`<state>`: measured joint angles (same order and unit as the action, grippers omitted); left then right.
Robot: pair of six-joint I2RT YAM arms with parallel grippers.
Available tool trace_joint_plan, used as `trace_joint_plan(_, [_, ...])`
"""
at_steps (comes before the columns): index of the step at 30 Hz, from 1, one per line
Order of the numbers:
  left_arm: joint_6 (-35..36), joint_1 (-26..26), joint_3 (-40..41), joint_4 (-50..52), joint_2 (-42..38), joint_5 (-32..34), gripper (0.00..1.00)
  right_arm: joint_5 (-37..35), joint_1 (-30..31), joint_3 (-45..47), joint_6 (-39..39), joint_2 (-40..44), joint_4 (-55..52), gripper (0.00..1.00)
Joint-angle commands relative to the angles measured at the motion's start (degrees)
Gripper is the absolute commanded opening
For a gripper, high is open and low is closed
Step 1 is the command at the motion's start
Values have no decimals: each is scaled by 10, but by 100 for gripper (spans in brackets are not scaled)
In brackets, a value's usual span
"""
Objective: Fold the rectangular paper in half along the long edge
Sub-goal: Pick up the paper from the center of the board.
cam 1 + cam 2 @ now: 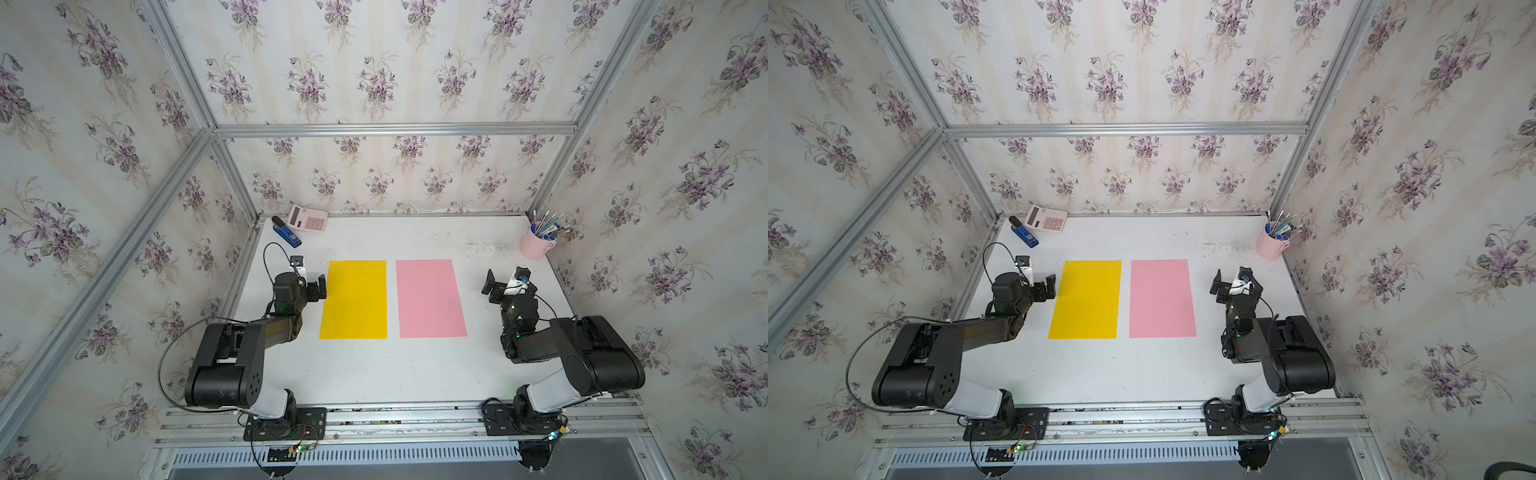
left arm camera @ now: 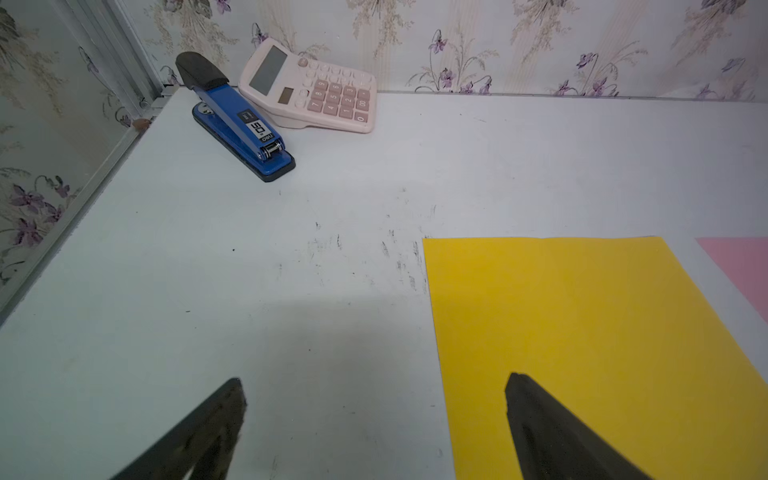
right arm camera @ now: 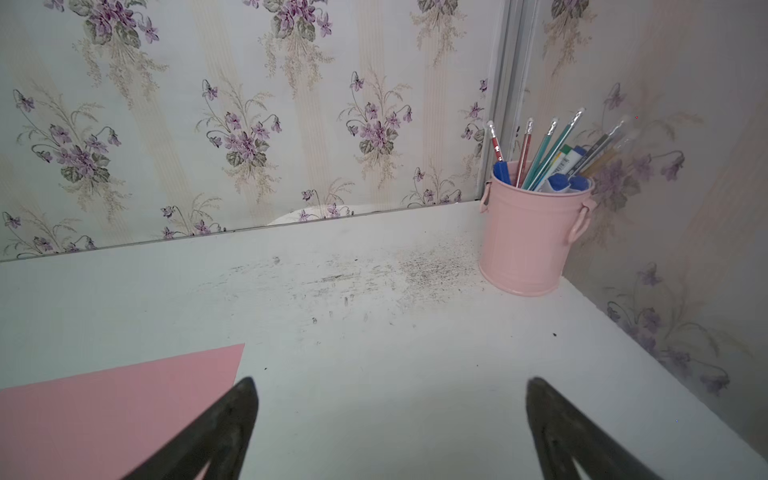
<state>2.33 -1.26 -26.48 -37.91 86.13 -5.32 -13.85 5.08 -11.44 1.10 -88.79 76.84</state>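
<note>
Broadly, white table (image 1: 374,370) across the whole enclosure, scuffed and speckled toward the far wall. Next in size, left arm (image 1: 232,365) and right arm (image 1: 590,353), bolted to the near rail, each bent inward over its own side. Flat on the middle of the table, side by side and not touching, long edges parallel with a narrow strip of bare surface between: yellow paper (image 1: 353,299) on the left, pink paper (image 1: 430,298) on the right, both unfolded, both plain in both top views. Left tool (image 2: 374,384) released, jaws spread wide and gripping nothing, straddling the left long edge of the yellow paper in the left wrist view, one finger (image 2: 552,428) over the sheet and its mate over bare table; no contact with the sheet. Right tool (image 3: 391,384) likewise released, jaws wide with only bare table between them, near the right long edge of the pink paper, that sheet's far corner just beside one finger (image 3: 224,424) in the right wrist view. Smaller things along the far wall: pink calculator (image 1: 308,219) in the far left corner, blue stapler (image 1: 286,232) with a black handle just beside it, pink pen cup (image 1: 536,245) upright in the far right corner, well apart from both sheets. Smallest of all, pens (image 1: 548,224) and markers bristling out of the cup's mouth.
</note>
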Motion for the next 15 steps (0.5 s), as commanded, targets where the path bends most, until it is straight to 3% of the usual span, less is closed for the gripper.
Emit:
trace_joint_plan(1, [7,0,-3,-4,-2,-3,100,1,0,-1,0,1,2,100])
trace_joint_plan(15, [7,0,-4,-1,-3,-4,100,1,0,-1,0,0,2,100])
